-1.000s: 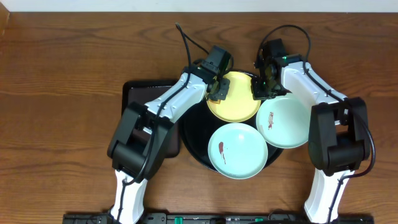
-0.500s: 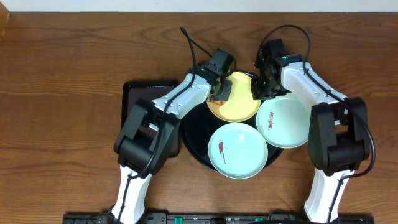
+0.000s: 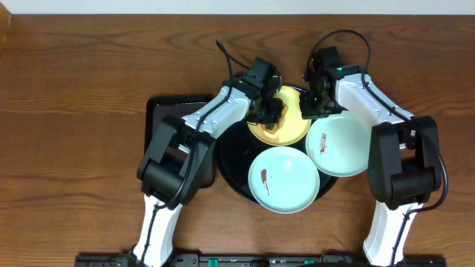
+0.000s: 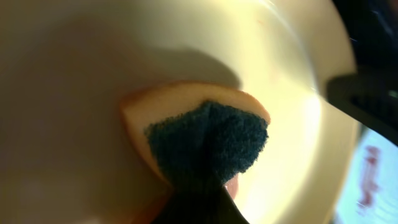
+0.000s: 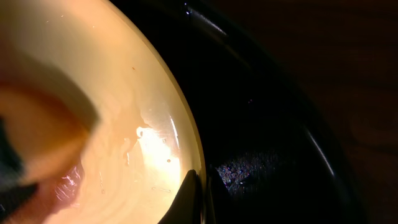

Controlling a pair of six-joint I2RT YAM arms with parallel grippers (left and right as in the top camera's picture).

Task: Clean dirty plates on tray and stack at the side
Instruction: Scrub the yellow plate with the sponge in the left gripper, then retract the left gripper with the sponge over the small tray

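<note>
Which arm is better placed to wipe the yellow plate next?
Left. The left gripper presses the sponge onto the yellow plate; the right gripper is at the plate's rim and carries no sponge.

Dark brown wooden table (image 3: 74, 89) runs to a pale wall (image 3: 237, 4).

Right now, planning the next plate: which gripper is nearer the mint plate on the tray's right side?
Right. The right gripper is at the yellow plate's rim, just beyond the mint plate; the left gripper, holding the sponge, is farther across the yellow plate.
</note>
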